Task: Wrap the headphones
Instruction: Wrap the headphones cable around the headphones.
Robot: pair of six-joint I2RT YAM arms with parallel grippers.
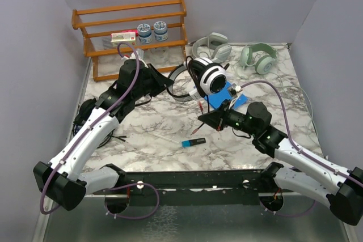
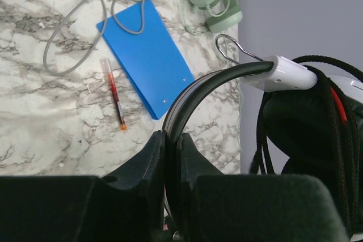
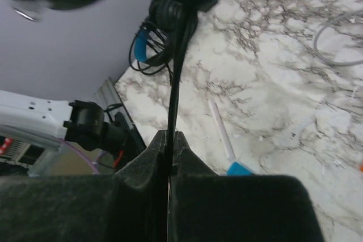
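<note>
1 white-and-black headphones (image 1: 214,79) (gripped), 2 pale pairs (image 1: 211,46) (image 1: 258,58)

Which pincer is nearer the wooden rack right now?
Left. The left pincer, shut on the white-and-black headphones, sits just in front of the wooden rack; the right pincer is farther forward, mid-table, pinching a black cord.

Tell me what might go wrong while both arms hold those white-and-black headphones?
The black cable looks taut from the right gripper; pulling further could strain it or tug the headband out of the left gripper. That grip is on a thin band, so the white-and-black headphones might twist or drop.
</note>
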